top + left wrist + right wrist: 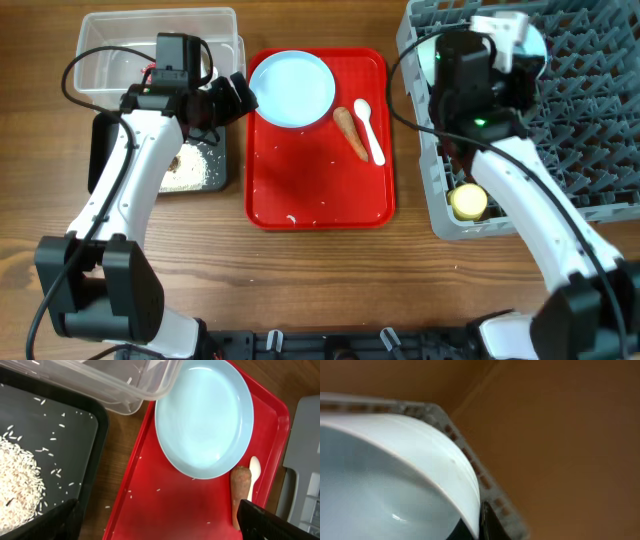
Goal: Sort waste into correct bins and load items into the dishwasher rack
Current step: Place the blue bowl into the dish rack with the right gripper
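The round pale blue plate lies on the flat red tray, with the orange carrot and white spoon to its right. My left gripper is open and empty, hovering over the tray's left edge beside the plate. My right gripper is over the grey rack's back part, shut on the rim of a pale bowl. A yellow cup sits in the rack.
The clear tub stands at the back left, with something red showing inside. The black tub in front of it holds rice and a brown scrap. A few rice grains lie on the tray.
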Tool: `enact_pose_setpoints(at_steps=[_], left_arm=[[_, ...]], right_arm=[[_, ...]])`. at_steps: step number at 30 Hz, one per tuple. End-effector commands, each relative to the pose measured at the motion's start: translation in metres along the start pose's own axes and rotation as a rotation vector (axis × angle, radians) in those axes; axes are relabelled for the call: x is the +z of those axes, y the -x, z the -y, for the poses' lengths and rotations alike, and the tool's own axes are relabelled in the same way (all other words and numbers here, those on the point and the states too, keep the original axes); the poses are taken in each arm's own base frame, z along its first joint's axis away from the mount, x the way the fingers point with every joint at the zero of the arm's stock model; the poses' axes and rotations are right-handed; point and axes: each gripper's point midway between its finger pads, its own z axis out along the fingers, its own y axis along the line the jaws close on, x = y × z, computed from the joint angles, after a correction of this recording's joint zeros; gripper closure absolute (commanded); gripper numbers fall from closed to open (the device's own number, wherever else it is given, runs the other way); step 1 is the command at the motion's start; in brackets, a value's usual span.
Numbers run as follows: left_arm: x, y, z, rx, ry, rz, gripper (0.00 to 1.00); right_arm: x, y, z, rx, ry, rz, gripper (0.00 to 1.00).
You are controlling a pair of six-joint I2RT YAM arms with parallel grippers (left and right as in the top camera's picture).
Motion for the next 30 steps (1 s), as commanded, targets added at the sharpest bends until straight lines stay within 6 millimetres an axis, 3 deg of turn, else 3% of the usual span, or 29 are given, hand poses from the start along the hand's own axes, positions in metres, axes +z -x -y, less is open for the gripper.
enact_pose_setpoints(at_steps=[1,7,13,18,24,27,30], left_arm=[[-0.007,0.005,0.003,0.001,-0.017,0.018,0.0],[-0.007,0.005,0.003,0.001,-0.017,0.018,0.0],[-0.007,0.005,0.003,0.001,-0.017,0.018,0.0],[-0.007,0.005,0.003,0.001,-0.017,0.018,0.0],[-0.007,0.005,0.003,0.001,-0.017,0.018,0.0],[-0.007,0.005,0.003,0.001,-0.017,0.018,0.0],[-0.007,0.005,0.003,0.001,-0.017,0.018,0.0]], right_arm=[[0.007,-0.009,-0.021,-0.516,-0.064,-0.051,0.96],[0.008,-0.03,-0.071,-0.663,-0.044,-0.065,0.96],[0.009,-0.047,-0.084,-0.697,-0.017,-0.071,0.96],[-0.018,-0.062,-0.129,-0.791,0.206,0.003,0.96],[-0.029,-0.06,-0.137,-0.769,0.232,0.027,0.96],[-0.047,-0.057,-0.153,-0.778,0.298,0.076,0.91],[-0.069,-0.057,-0.177,-0.786,0.421,0.139,0.7]])
